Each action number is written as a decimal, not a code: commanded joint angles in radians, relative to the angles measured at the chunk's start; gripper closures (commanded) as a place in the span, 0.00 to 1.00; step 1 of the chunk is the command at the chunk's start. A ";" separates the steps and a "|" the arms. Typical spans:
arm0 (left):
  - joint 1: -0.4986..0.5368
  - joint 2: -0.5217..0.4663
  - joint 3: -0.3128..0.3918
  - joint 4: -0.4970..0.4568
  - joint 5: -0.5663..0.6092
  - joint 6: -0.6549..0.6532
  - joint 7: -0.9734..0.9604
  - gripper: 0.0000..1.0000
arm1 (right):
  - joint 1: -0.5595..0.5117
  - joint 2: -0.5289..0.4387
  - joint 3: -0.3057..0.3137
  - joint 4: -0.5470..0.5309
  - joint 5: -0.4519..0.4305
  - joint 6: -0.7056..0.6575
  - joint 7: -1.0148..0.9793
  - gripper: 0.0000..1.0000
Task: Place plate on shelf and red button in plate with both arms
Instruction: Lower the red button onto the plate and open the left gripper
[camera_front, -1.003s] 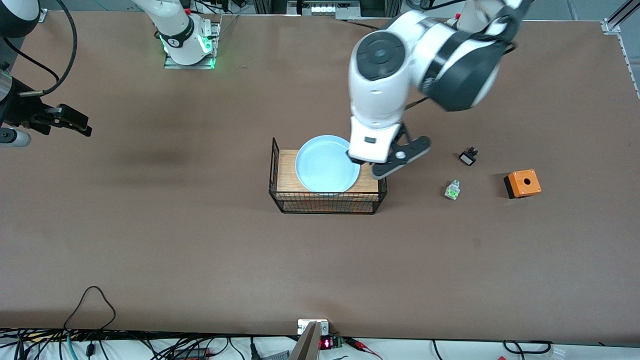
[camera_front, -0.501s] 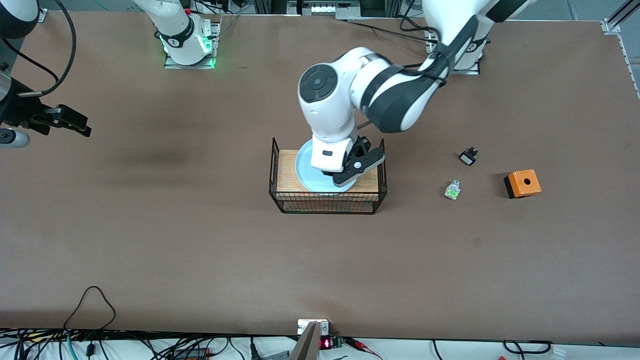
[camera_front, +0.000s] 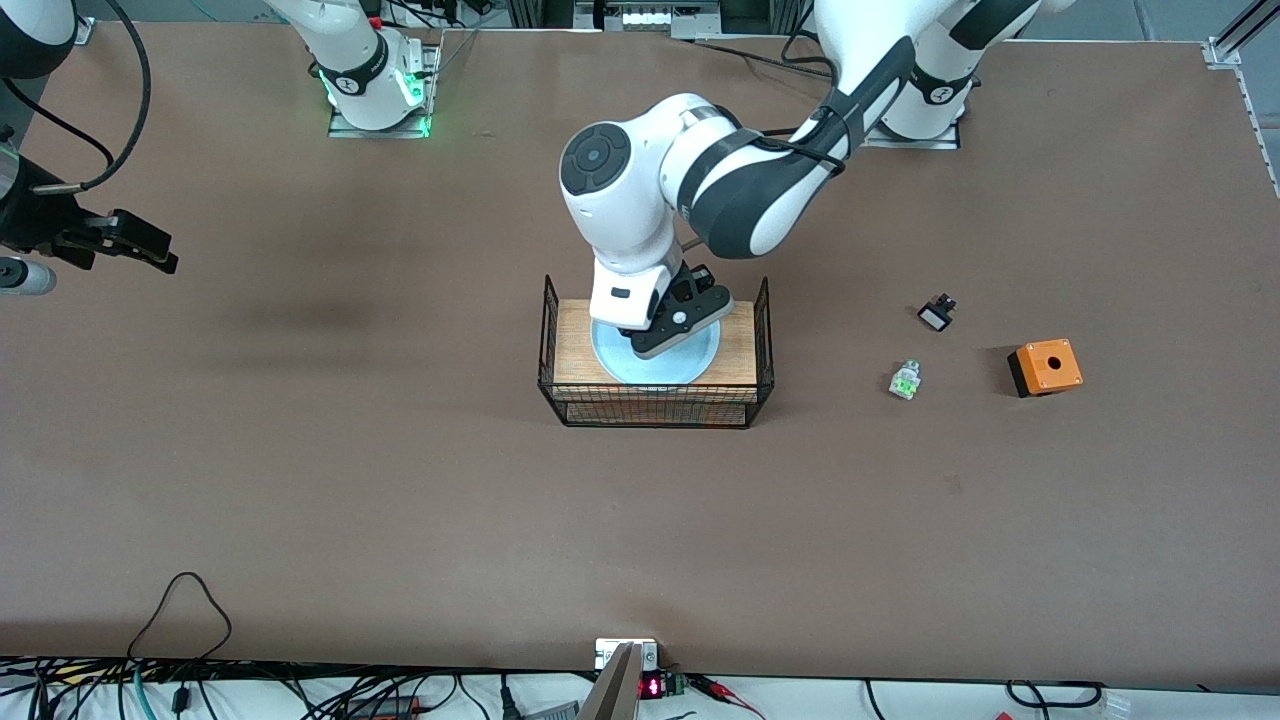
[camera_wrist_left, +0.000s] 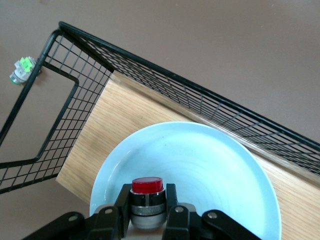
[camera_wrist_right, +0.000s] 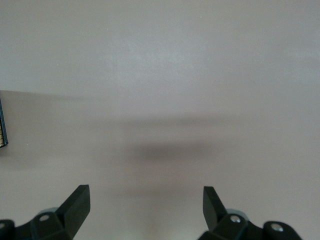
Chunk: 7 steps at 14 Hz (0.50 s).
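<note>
The pale blue plate (camera_front: 694, 364) lies on a wooden board (camera_front: 572, 340) inside a black wire basket (camera_front: 655, 406) at mid-table. My left gripper (camera_front: 657, 334) hangs low over the plate, shut on the red button (camera_wrist_left: 147, 185). In the left wrist view the button's dark red cap shows between the gripper's (camera_wrist_left: 147, 202) black fingers, with the plate (camera_wrist_left: 205, 165) right below. The button is hidden by the hand in the front view. My right gripper (camera_front: 148, 250) waits open and empty over bare table at the right arm's end; its wrist view shows it (camera_wrist_right: 145, 196) spread wide.
A green-and-clear small part (camera_front: 904, 381), a small black part (camera_front: 937, 314) and an orange box with a round hole (camera_front: 1045, 366) lie on the table toward the left arm's end. The green part also shows in the left wrist view (camera_wrist_left: 22, 70). The basket's wire walls rise around the board.
My left arm has swung from the basket's edge toward the right arm's end and come down over the plate's middle, the button still in its grip. The right arm has barely moved.
</note>
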 joint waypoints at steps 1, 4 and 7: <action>-0.033 0.027 0.010 0.014 0.056 0.007 -0.021 0.98 | -0.013 0.007 0.012 0.011 -0.017 -0.002 -0.010 0.00; -0.048 0.057 0.010 0.003 0.102 0.035 -0.064 0.98 | -0.014 0.007 0.012 0.009 -0.017 -0.002 -0.008 0.00; -0.048 0.064 0.010 0.005 0.108 0.050 -0.076 0.94 | -0.013 0.008 0.012 0.011 -0.019 -0.001 -0.010 0.00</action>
